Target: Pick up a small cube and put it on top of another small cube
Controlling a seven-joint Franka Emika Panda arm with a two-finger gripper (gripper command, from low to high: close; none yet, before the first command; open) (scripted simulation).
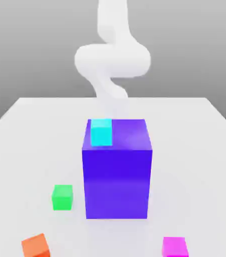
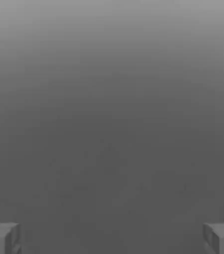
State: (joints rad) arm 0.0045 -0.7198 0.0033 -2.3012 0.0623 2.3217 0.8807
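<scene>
Jaws spread wide and holding nothing, the gripper (image 2: 112, 239) faces a plain grey expanse, while the magenta cube (image 1: 175, 247) lies at the exterior view's lower right and the green cube (image 1: 62, 197) lower left.

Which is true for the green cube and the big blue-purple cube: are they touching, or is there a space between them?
Apart. The exterior view shows a plain strip of bare table between the green cube and the blue-purple cube.

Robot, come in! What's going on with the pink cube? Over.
Tool open, nothing between its fingers. Magenta cube on table, not stacked on green cube. Big blue-purple block stands between arm and magenta cube.
</scene>
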